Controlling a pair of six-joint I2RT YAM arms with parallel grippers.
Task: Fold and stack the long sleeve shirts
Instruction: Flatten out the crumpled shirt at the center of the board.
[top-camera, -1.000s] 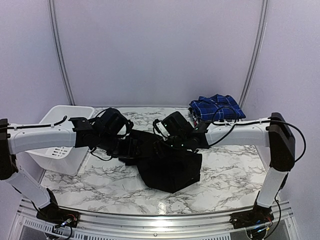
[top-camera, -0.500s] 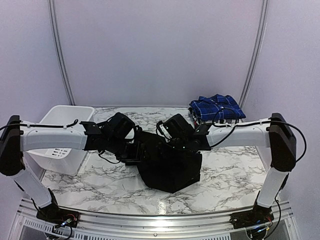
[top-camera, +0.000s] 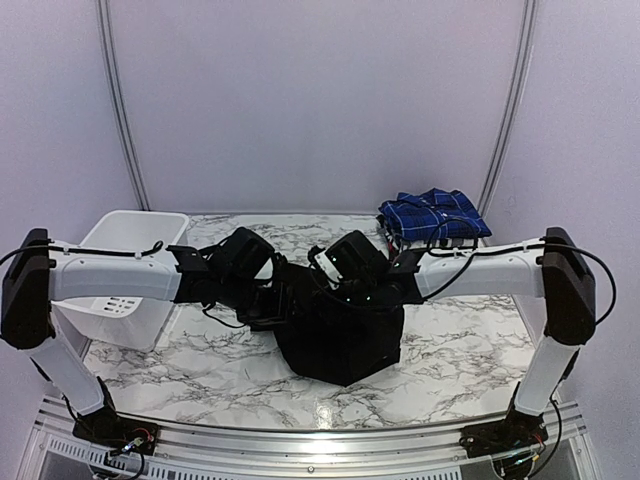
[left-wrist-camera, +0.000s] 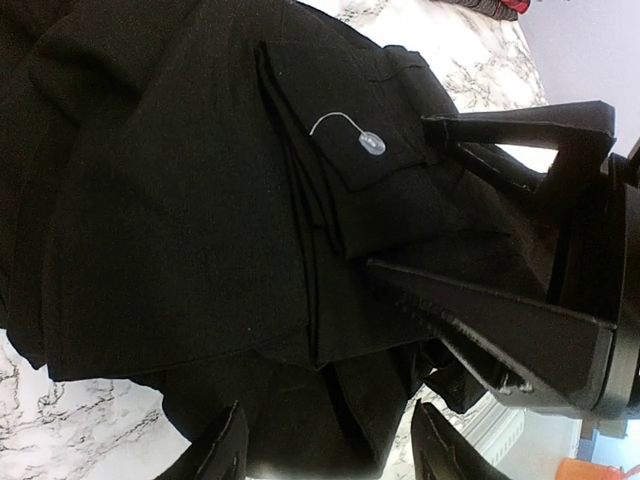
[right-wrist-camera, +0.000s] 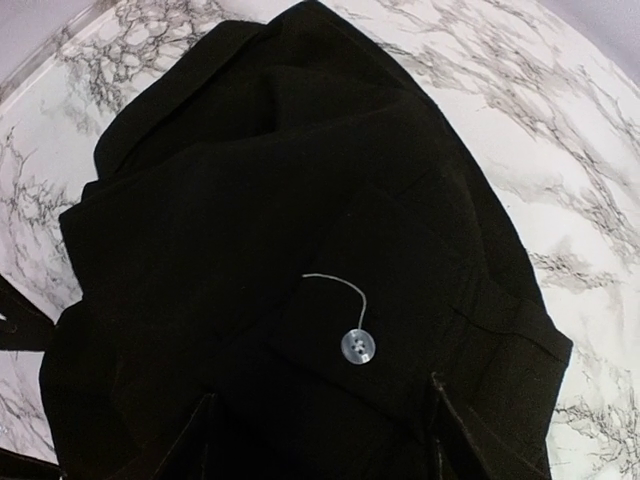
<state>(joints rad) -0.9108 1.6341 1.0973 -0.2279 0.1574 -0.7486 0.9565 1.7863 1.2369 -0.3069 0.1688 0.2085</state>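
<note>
- Left gripper (left-wrist-camera: 328, 415): the fingers stand wide apart with nothing clamped, black cloth lying under the gap.
- Right gripper (right-wrist-camera: 322, 395): the fingers are also spread wide and hold nothing. They sit on either side of a cuff whose white button (right-wrist-camera: 357, 346) trails a loose thread.
- The two grippers meet tip to tip over the far part of the black shirt (top-camera: 345, 340), just beside each other.
- The black shirt lies bunched and part-folded at the middle of the table (top-camera: 460, 345). Its bulk runs from under the grippers at the far left down to a squarish end at the near right; no collar shows.
- Bare marble lies open to the right of the shirt, at the near left, and in a strip between the shirt and the near edge.
- A white basket (top-camera: 112, 240) stands at the left edge, under the left forearm.
- A folded blue-and-white plaid shirt (top-camera: 434, 214) rests at the far right corner, well apart from the black one.
</note>
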